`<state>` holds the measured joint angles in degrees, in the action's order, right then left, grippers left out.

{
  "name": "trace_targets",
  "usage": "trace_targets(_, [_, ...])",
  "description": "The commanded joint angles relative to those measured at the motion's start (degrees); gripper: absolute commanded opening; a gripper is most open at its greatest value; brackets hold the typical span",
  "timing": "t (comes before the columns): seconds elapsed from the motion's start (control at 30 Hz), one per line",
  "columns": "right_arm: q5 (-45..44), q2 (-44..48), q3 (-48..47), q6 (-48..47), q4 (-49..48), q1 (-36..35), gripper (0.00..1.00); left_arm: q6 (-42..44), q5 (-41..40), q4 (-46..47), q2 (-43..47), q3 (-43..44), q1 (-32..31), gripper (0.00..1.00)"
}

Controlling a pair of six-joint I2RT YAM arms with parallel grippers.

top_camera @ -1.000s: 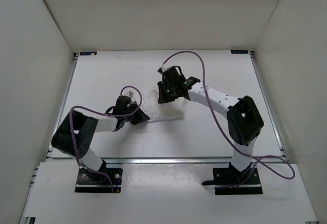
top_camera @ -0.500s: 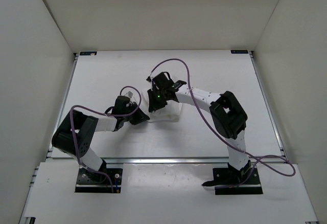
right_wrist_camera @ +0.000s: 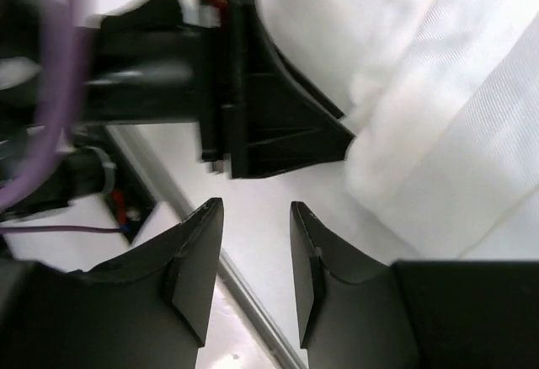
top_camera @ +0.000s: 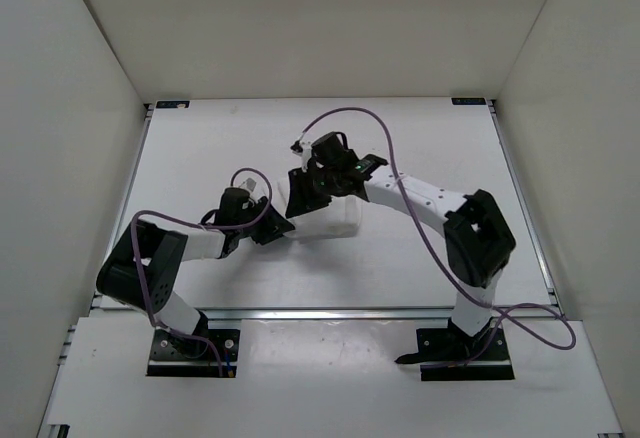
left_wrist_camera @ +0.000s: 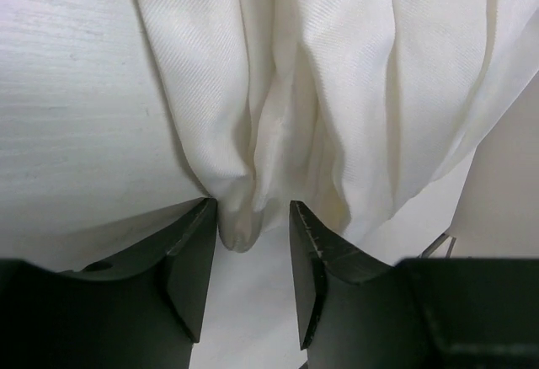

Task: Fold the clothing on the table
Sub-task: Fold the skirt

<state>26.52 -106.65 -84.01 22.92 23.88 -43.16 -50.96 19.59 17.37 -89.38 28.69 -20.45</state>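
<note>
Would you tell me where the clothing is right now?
In the top view, the clothing lies near the table's middle, the left pincer at its left edge, the right pincer over it.

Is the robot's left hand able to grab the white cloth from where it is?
Probably yes. The left hand sits open right at the edge of the clothing, with the tip of a fold between its fingers. Nothing looks to be in the way; the right hand is beside it, not between.
</note>
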Motion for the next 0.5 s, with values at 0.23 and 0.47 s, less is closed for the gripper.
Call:
trace_targets(0.23, [13.89, 9.1, 13.59, 8.53, -23.23, 11.6, 0.31, 0.86, 1.85, -6.99, 14.3, -5.57, 3.04, 0.58])
trace_targets(0.47, [20.76, -2.31, 18.44, 17.32, -39.16, 10.21, 0.14, 6.22, 0.46, -25.68, 34.32, -4.52, 9.54, 0.62])
